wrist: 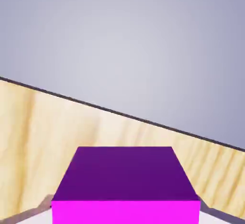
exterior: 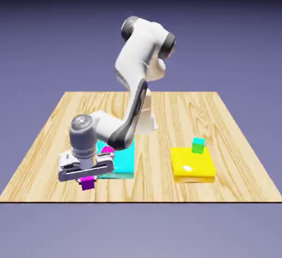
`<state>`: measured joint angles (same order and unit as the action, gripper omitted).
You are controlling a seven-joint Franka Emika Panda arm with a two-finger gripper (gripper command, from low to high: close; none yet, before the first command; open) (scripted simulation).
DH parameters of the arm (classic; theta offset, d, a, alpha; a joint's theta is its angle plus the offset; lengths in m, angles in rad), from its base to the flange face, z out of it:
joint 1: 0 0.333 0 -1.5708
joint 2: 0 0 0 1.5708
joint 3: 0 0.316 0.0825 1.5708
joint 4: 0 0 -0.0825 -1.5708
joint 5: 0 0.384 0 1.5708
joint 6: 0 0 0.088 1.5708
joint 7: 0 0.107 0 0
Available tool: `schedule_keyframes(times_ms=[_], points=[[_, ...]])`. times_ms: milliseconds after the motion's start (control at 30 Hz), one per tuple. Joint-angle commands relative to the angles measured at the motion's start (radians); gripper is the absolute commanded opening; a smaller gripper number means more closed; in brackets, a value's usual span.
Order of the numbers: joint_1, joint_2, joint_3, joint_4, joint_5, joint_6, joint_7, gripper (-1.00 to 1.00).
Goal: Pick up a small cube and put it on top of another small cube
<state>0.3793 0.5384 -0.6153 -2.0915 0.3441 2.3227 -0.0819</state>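
At the lower left of the exterior view, the white arm's gripper stands low over the table, its jaws drawn in narrow on the small cube, whose magenta and purple faces peek out beneath the hand. In the hand view the same cube fills the lower middle of the frame, purple face up and magenta face toward the lens, hiding both fingertips. The relation that matters lies across the exterior frame: another small cube, cyan on top and green on its side, sits on the flat yellow block at right of centre, well apart from the hand. A large cyan block lies between them, just beside the gripper, so the carry likely needs a lift first.
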Motion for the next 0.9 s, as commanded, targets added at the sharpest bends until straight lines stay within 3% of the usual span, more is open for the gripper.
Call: schedule_keyframes(times_ms=[0,633,700,867], points=[[0.013,-0.035,0.036,-0.024,-0.026,-0.002,0.01,-1.0],[0.255,-0.705,0.725,-0.484,-0.484,-0.051,0.184,-1.0],[0.257,-0.711,0.731,-0.488,-0.488,-0.051,0.186,-1.0],[0.246,-0.559,0.714,-0.545,-0.557,0.154,0.237,-1.0]])
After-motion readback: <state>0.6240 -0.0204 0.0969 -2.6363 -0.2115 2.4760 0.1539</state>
